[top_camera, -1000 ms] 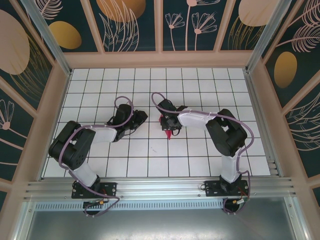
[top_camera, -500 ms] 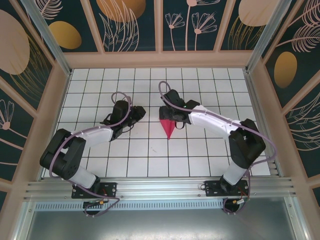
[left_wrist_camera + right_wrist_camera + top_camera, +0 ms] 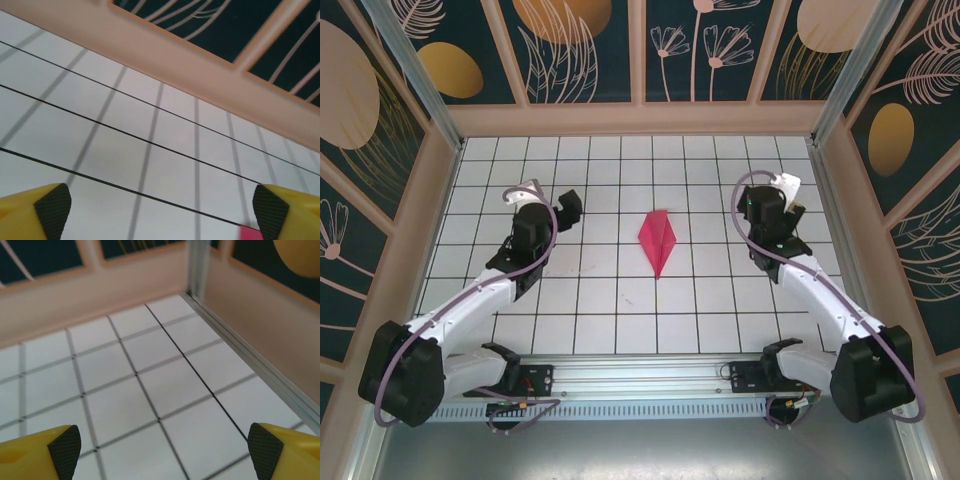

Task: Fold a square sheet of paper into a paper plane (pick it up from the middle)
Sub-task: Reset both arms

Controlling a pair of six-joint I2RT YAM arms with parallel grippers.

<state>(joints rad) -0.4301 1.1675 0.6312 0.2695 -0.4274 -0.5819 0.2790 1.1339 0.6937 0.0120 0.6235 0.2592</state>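
Observation:
The magenta-pink paper plane [image 3: 657, 240], the square sheet folded into a narrow dart, lies flat on the white tiled floor with its tip pointing toward the arms. Nothing touches it. My left gripper [image 3: 566, 204] hovers a few tiles to its left, open, with bare tiles between its black pads [image 3: 52, 210]; a pink corner of the paper plane [image 3: 248, 233] shows beside the right pad. My right gripper [image 3: 782, 190] hangs several tiles to the right of the plane, open as well, and its pads [image 3: 65, 450] frame bare floor near the back right corner.
Peach-coloured walls [image 3: 640, 120] close the tiled floor [image 3: 620, 300] on three sides. An aluminium rail [image 3: 250, 357] runs along the right wall close to my right gripper. A metal beam [image 3: 640, 375] at the near edge carries both arm bases.
Both grippers have opened and swung away from the centre, the left to the left and the right to the right. The paper plane, held at the middle a second ago, now lies free.

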